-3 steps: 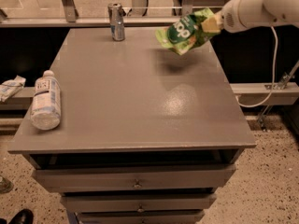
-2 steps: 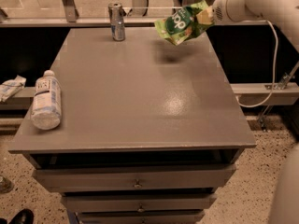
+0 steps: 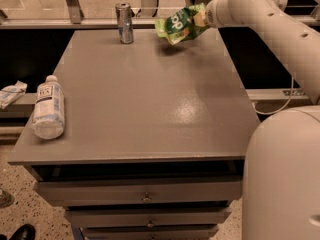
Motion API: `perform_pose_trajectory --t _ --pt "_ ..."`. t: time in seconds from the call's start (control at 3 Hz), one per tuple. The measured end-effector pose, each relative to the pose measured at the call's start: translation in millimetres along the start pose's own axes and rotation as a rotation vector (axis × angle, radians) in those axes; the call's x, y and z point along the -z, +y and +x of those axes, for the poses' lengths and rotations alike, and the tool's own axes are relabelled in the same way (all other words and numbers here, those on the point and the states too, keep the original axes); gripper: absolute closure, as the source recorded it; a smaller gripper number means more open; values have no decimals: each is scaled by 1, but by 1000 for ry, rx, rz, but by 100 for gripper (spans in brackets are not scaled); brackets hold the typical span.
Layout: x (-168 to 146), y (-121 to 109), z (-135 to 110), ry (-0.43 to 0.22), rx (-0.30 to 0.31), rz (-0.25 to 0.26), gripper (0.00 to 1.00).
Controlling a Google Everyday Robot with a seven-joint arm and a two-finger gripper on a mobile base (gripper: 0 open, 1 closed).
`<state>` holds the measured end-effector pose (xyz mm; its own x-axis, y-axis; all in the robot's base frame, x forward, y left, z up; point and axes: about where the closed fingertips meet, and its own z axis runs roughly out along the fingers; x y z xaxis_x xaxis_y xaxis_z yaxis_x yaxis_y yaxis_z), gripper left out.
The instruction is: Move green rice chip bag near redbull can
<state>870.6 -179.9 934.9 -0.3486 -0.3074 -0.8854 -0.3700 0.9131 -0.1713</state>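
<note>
The green rice chip bag (image 3: pixel 179 24) hangs just above the far edge of the grey table (image 3: pixel 150 99), tilted, with its dark green circle facing me. My gripper (image 3: pixel 201 18) is shut on the bag's right end, reaching in from the right on the white arm. The redbull can (image 3: pixel 124 23) stands upright at the far edge, a short way left of the bag. Bag and can are apart.
A clear plastic bottle (image 3: pixel 48 107) with a white label lies on its side near the table's left edge. The robot's white body (image 3: pixel 285 179) fills the lower right. Drawers (image 3: pixel 145 196) sit under the tabletop. A railing runs behind the table.
The gripper has carried the bag leftward and toward the far edge, closer to the can. The can and the bottle have not moved.
</note>
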Motion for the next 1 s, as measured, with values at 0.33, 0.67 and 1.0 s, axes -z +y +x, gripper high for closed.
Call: perform_pose_trajectory --t 0.33,0.67,1.0 --pt "-17 17 3 1 -27 -21 100" --pt "-31 35 7 1 -59 -46 100" --pt "-46 54 13 20 -110 -69 76"
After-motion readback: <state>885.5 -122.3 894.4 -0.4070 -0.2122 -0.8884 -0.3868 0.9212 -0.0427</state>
